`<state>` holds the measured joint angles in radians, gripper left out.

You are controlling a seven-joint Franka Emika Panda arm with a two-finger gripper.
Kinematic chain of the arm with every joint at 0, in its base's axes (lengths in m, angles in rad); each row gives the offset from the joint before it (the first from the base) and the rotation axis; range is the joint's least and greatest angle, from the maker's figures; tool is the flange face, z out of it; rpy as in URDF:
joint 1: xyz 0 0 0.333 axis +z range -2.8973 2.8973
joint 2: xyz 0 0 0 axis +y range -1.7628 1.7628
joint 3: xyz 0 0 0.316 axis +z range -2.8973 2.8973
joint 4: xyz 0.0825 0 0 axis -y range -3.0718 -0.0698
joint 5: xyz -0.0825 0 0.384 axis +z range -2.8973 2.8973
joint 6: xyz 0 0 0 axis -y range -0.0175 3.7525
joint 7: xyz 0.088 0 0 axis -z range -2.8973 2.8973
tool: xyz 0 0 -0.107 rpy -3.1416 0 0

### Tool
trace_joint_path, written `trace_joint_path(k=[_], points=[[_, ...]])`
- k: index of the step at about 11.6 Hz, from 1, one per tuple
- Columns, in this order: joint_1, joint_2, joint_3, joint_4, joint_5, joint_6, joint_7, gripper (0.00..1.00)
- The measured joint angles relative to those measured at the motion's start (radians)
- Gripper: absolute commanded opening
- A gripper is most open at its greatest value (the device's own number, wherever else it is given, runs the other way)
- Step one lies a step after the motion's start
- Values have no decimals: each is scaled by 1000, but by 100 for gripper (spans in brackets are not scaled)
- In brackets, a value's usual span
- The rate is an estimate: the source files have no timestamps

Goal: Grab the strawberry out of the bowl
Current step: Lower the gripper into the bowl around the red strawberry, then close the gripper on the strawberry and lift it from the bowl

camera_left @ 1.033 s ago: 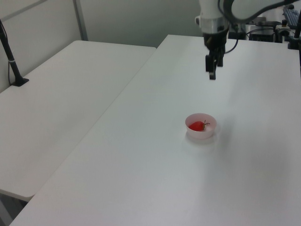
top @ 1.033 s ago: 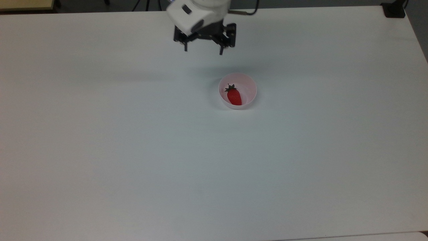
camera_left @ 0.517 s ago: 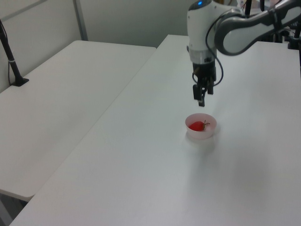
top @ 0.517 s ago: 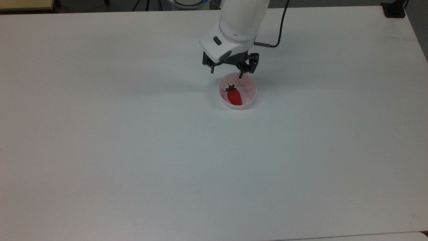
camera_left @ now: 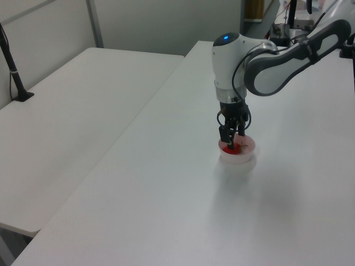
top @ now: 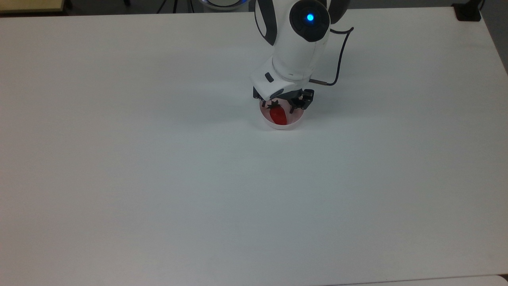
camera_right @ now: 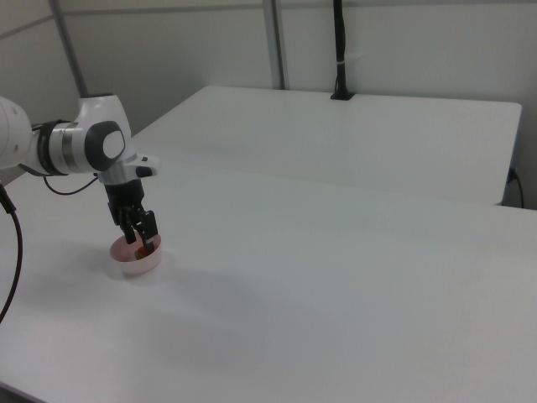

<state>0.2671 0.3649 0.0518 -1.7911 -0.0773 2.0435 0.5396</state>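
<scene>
The pale pink bowl [top: 282, 126] stands on the white table, a little above the middle in the top view. A glossy red strawberry [top: 278, 116] with a dark green cap lies inside it. My gripper [top: 277, 107] reaches down into the bowl, open, with one finger on each side of the strawberry's cap end. The arm's white wrist hides the bowl's far rim in the top view. In the left view the gripper [camera_left: 228, 143] dips into the bowl [camera_left: 239, 159] over the strawberry [camera_left: 233, 149]. From the right view, the gripper [camera_right: 139, 240] is inside the bowl [camera_right: 134, 265].
The white table [top: 158, 178] stretches wide on all sides of the bowl. A second white table [camera_left: 83, 111] adjoins it, with a black clamped post [camera_left: 14, 72]. A black object [top: 468, 12] sits at the top view's upper right corner. A cable [top: 337, 67] loops off the wrist.
The arm has come from the table's far edge to the bowl and lowered. The open fingers now sit inside the bowl around the strawberry. Bowl and strawberry have not moved.
</scene>
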Motion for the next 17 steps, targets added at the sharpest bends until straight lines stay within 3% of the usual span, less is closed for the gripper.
trace_joint_path(k=[5,7,8,13,17], points=[[0,30,0,0,0,9,1,69],[0,32,0,0,0,9,1,45],[0,34,0,0,0,16,1,38],[0,23,0,11,-1,19,1,38],[-1,-34,1,44,-2,-75,-37,38]])
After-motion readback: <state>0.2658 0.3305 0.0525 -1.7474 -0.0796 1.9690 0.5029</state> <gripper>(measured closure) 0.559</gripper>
